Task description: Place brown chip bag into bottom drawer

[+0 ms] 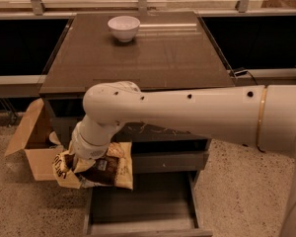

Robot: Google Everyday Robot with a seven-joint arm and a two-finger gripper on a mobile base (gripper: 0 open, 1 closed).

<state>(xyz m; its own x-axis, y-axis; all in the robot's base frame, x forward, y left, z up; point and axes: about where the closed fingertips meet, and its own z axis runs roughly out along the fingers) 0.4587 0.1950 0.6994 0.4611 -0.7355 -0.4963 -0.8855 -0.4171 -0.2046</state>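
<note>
In the camera view, below the desk (153, 58) front, left side: hand (76, 164) pinching the crumpled left end of the brown chip bag (108, 169), dangling over the open bottom drawer (148, 206) by its left rim. Probably light, soft, slick foil; best held by a bunched end. Cardboard box (32, 137) close on the left; bare drawer floor rightward and forward.

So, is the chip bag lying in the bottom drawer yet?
No: the chip bag hangs held in the pincer above the left edge of the open bottom drawer, off its floor.
</note>
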